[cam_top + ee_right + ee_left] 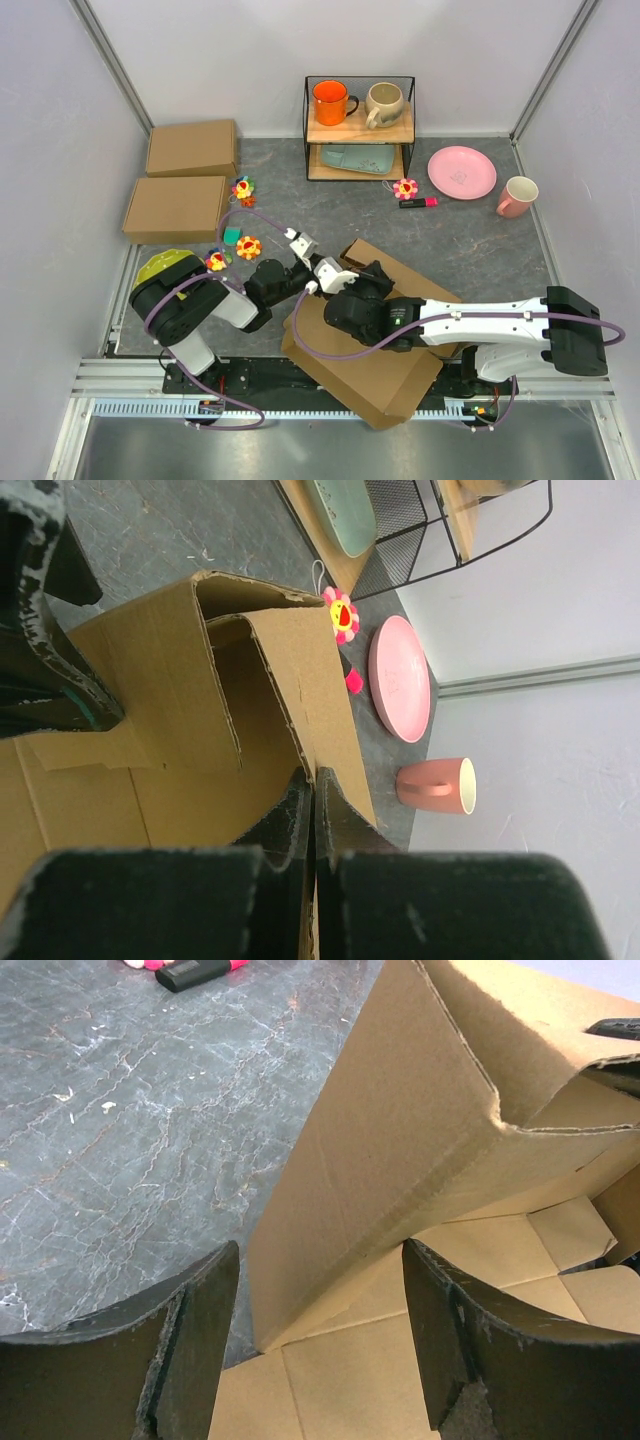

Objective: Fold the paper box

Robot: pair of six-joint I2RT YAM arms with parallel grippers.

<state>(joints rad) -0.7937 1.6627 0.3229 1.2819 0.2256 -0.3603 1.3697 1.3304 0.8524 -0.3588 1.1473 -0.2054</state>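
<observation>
Mid-fold: plain brown corrugated cardboard box [375,385] at 6 o'clock on table [470,240], side wall [380,1160] pinched upright by right gripper [312,785]; left gripper [320,1255] spread, empty, at box's 10 o'clock; next probably needs closing on that wall and tucking it inward.

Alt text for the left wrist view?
A raised flap of the brown corrugated cardboard box stands between the open dark jaws of the left end effector. Grey marbled table lies behind, with a black-and-pink marker at top.

Black-jointed and white-linked, looped with purple cables [262,216] above the rail [300,385]; boxy black on the right arm [480,325]; black scuffed fingers [190,1350].
</observation>
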